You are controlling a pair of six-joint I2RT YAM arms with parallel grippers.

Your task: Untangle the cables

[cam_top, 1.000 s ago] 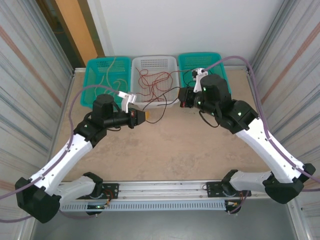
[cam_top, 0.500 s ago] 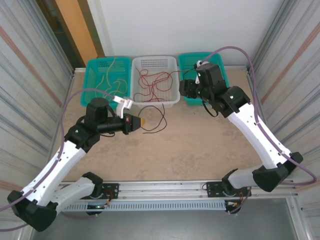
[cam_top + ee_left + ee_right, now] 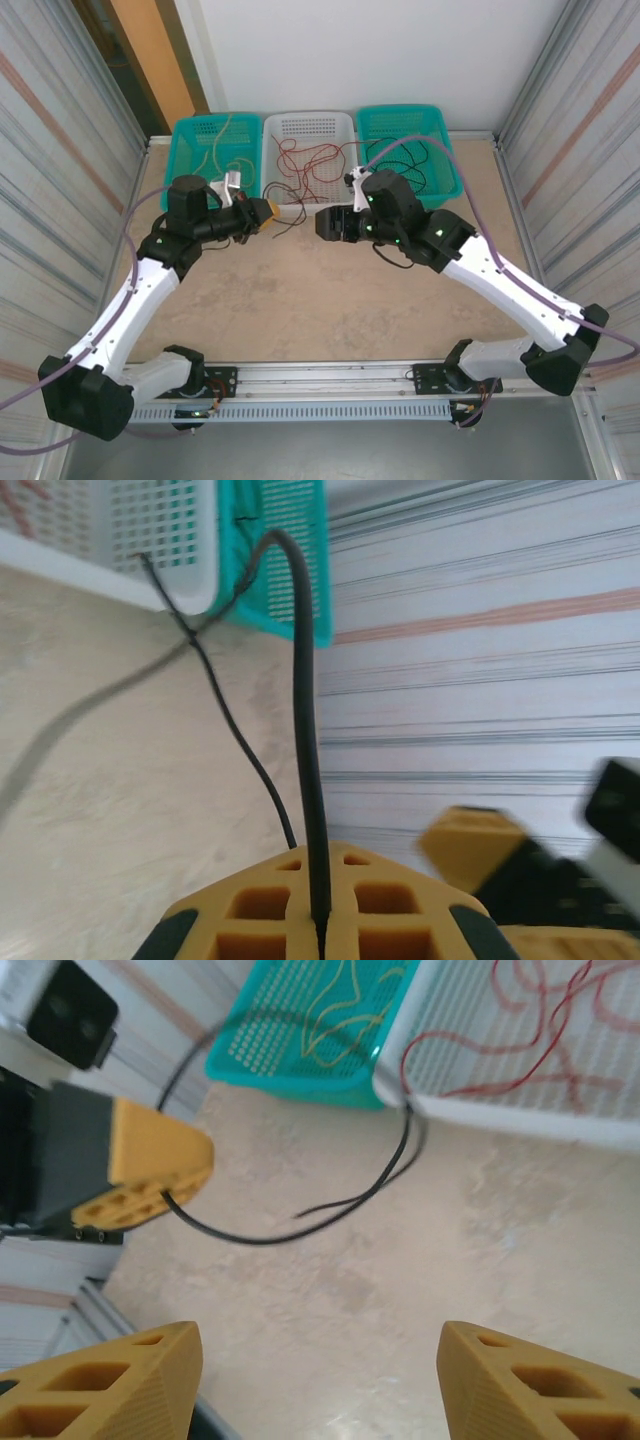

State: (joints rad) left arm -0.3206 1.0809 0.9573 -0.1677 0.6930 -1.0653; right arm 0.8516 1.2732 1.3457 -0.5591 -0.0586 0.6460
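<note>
While the table (image 3: 330, 300) carries three baskets along its twelve o'clock edge, a white basket (image 3: 310, 120) sits between a left teal basket (image 3: 190, 135) and a right teal basket (image 3: 400, 112). At eleven o'clock the left claw (image 3: 268, 211) is clenched on one black cable (image 3: 300, 730) that runs to the white basket's near corner. At twelve o'clock the right claw (image 3: 318, 1345) gapes, released. Red cables (image 3: 315, 160) lie in the white basket, tan cables (image 3: 215, 155) in the left one and black cables (image 3: 410, 160) in the right, all too tangled to count.

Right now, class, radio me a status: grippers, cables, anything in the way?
Left gripper shut on black cable; right gripper open, empty. Cable runs up to white basket rim. Red cables looped inside.
</note>
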